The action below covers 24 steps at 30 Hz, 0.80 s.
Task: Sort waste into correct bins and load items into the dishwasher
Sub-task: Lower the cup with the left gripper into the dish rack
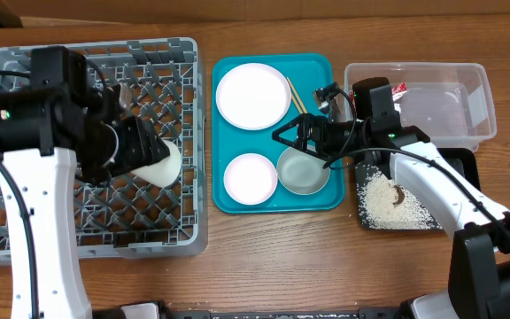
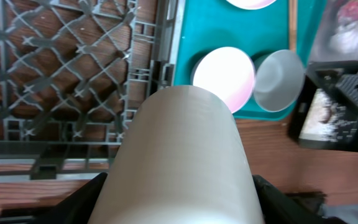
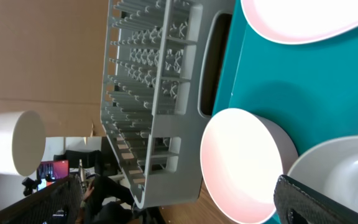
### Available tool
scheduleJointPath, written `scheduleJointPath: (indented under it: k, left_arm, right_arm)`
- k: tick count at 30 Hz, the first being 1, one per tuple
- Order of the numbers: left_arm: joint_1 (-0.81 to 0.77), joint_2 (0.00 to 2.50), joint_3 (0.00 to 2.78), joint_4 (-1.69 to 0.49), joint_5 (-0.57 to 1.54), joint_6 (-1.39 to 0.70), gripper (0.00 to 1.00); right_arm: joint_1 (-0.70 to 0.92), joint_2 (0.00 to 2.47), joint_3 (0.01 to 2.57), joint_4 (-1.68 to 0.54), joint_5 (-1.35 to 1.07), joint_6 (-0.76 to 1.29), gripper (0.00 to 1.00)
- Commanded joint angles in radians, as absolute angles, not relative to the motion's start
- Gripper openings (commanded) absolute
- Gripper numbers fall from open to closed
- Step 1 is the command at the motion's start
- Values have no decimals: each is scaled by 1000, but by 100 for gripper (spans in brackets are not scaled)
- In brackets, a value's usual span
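My left gripper (image 1: 149,159) is shut on a small white cup (image 1: 165,165) and holds it on its side above the right part of the grey dish rack (image 1: 25,239). In the left wrist view the cup (image 2: 185,149) fills the middle between my fingers (image 2: 182,208). My right gripper (image 1: 296,142) is open and empty, just above a greyish-white bowl (image 1: 304,173) on the teal tray (image 1: 326,75). A white bowl (image 1: 250,177), a large plate (image 1: 253,96) and chopsticks (image 1: 296,94) also lie there. In the right wrist view my open fingers (image 3: 185,202) frame the white bowl (image 3: 241,165).
A clear tub (image 1: 467,106) at the back right holds a red-and-white wrapper (image 1: 400,89). A black tray (image 1: 463,164) in front of it holds rice with brown bits (image 1: 392,202). I cannot make out the tissue. The rack's wall (image 3: 160,93) stands close beside the teal tray.
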State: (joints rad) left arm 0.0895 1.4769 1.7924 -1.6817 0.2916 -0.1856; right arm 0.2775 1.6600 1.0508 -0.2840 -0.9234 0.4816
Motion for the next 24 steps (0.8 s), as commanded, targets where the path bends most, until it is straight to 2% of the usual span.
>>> scheduleJointPath:
  k: [1, 5, 10, 24]
  left_arm:
    - [72, 1368, 1670, -1690, 176, -221, 61]
    - [72, 1306, 1516, -1671, 95, -252, 63]
    - [70, 1296, 1350, -1546, 124, -263, 62]
    - [69, 1322, 1090, -1329, 93, -296, 60]
  right_arm:
    - [282, 1663, 1047, -289, -916, 462, 100]
    - [282, 1663, 1047, -294, -916, 443, 100]
    - [282, 1663, 1047, -294, -916, 443, 100]
    - [282, 1663, 1047, -299, -916, 440, 100]
